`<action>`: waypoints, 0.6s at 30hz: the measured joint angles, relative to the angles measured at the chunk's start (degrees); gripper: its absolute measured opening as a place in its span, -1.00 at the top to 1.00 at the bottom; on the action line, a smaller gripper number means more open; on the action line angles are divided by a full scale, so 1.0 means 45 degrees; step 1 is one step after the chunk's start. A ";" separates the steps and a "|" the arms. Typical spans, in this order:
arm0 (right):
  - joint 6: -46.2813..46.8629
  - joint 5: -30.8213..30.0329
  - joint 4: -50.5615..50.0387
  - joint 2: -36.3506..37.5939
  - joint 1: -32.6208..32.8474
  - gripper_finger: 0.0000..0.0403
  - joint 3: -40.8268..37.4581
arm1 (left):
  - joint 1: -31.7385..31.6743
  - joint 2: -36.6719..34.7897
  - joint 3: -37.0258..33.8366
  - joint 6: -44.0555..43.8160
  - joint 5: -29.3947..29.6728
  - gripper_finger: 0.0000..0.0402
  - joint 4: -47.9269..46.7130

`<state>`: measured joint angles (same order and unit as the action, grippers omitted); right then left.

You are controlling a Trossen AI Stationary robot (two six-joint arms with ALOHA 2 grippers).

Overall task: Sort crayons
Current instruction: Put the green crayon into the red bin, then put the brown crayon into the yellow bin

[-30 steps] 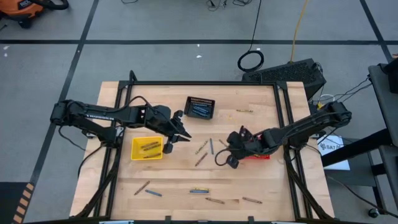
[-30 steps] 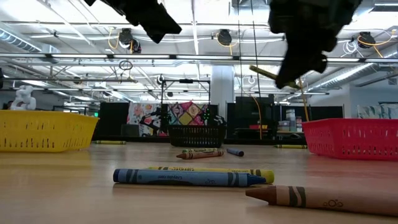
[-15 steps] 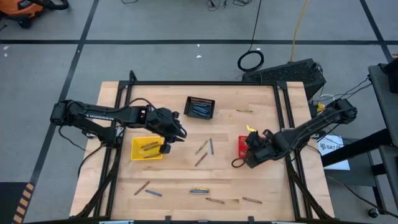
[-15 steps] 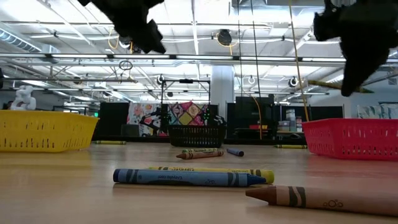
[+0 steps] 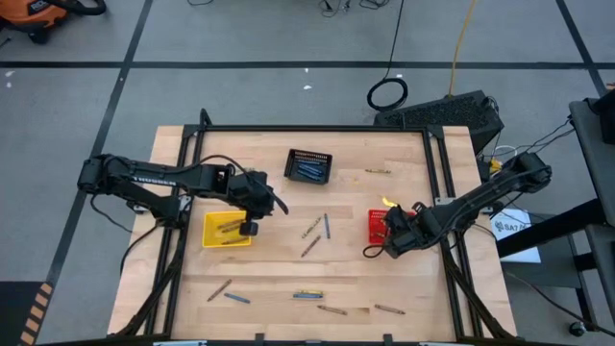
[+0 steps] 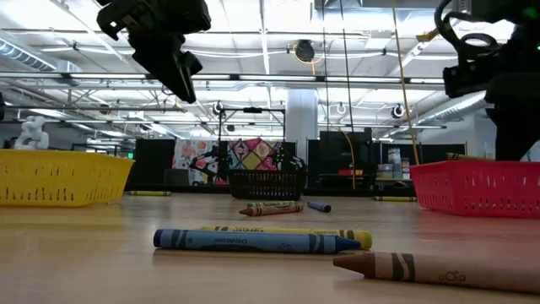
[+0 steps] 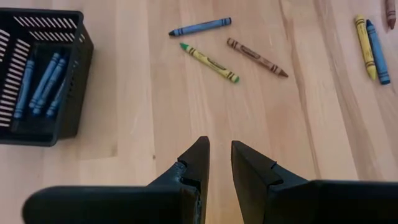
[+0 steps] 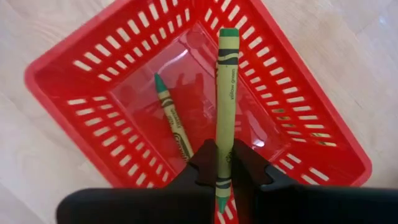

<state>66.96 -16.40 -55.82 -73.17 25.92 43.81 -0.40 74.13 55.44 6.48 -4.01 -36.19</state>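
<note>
My right gripper [image 8: 222, 163] is shut on a yellow-green crayon [image 8: 226, 93] above the red basket [image 5: 374, 231]. On the basket's floor lies another green-tipped crayon [image 8: 171, 126]. My left gripper [image 7: 219, 149] hangs open and empty over bare wood between the yellow basket [image 5: 213, 237] and three loose crayons [image 5: 311, 229]. The black basket [image 5: 309, 165] holds blue crayons, and the yellow one holds tan ones. Several more crayons [image 5: 307, 295] lie along the near edge. My right gripper pinches the yellow-green crayon nearer its pointed tip between its two fingers. The fingers slant steeply down from above, and the crayon lies crosswise between them, near level. Its blunt end sticks out over the red basket. The crayon is clear of the table.
A single crayon [image 5: 377, 172] lies at the far right of the table. Black frame rails [image 5: 437, 173] run along the table's sides. Three loose crayons lie between the three baskets, in front of the black basket.
My right gripper has carried the yellow-green crayon toward the table's right edge and down, tipping to point steeply down; it now stands over the red basket. My left gripper has tipped downward and drawn back slightly toward the yellow basket.
</note>
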 joint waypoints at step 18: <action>0.0301 -0.0355 0.0448 -0.0005 -0.0036 0.51 -0.0048 | 0.0049 0.0000 0.0000 -0.0934 -0.0063 0.66 0.0346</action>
<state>68.31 -18.00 -53.80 -73.19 25.76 43.59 -0.19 74.13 55.44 2.28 -4.29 -34.63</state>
